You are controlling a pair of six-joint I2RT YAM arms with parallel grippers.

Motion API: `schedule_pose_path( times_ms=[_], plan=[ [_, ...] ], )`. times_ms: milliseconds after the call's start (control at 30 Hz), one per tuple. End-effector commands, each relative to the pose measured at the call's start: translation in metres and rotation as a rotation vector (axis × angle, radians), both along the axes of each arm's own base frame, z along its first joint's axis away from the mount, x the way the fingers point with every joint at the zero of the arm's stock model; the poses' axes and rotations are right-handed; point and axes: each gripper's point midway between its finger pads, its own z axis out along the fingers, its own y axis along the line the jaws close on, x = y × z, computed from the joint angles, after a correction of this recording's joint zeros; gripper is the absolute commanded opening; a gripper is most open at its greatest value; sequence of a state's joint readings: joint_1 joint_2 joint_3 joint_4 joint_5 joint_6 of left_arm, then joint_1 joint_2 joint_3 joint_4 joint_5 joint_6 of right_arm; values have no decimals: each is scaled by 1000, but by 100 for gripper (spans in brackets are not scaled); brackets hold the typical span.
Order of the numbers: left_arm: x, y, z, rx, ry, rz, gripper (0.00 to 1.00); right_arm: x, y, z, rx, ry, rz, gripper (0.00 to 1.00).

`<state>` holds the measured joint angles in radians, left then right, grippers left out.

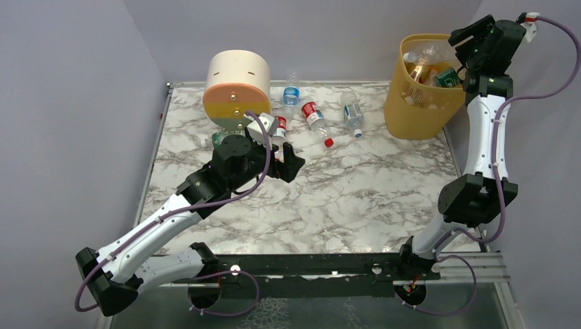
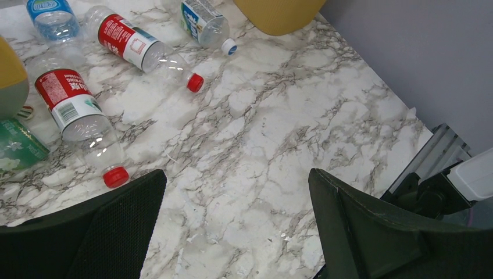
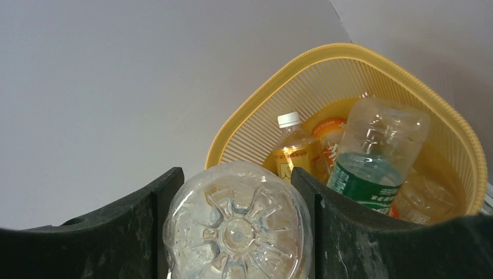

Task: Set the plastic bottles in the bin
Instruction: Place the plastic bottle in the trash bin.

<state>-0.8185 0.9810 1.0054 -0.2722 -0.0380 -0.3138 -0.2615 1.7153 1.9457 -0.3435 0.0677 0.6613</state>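
The yellow-orange bin [image 1: 419, 103] stands at the far right of the table. My right gripper [image 1: 456, 41] hovers over its rim, shut on a clear bottle [image 3: 238, 229] seen base-on between the fingers. In the bin [image 3: 349, 55] lie a yellow bottle [image 3: 292, 152], a green-labelled bottle [image 3: 372, 174] and others. My left gripper [image 1: 288, 162] is open and empty [image 2: 235, 189] over the table. Just beyond it lie two red-labelled bottles [image 2: 72, 107] [image 2: 131, 42], a blue-labelled one [image 2: 52, 16], a green one [image 2: 17, 148] and another clear one [image 2: 204, 22].
The round cream, orange, yellow and green drawer unit [image 1: 237, 88] stands at the far left, close behind my left wrist. Purple walls enclose the table on the far, left and right sides. A black rail [image 1: 308, 264] runs along the near edge.
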Motion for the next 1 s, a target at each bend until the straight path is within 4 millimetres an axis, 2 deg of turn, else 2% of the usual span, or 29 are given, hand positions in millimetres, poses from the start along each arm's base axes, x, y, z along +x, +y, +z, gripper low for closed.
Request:
schedule_pose_path(
  times_ms=[0, 200, 467, 567, 633, 800, 967],
  plan=[
    [-6, 3, 9, -32, -16, -10, 99, 1, -8, -4, -19, 21, -39, 68],
    [-6, 3, 6, -30, -11, -12, 99, 4, -7, -11, -19, 36, -31, 69],
    [-5, 1, 7, -30, -12, -16, 99, 4, 0, -22, -23, 69, 8, 77],
    [-5, 0, 8, -33, -14, -19, 99, 1, 0, -26, -26, 74, 6, 87],
    [-5, 1, 8, -33, -13, -18, 99, 0, 2, -25, -31, 75, 19, 89],
    [-5, 0, 5, -31, -5, -19, 99, -6, 12, -11, -48, 46, 65, 89],
    [-5, -1, 5, -31, -4, -22, 99, -23, 21, 17, -81, -8, 90, 89]
  ],
)
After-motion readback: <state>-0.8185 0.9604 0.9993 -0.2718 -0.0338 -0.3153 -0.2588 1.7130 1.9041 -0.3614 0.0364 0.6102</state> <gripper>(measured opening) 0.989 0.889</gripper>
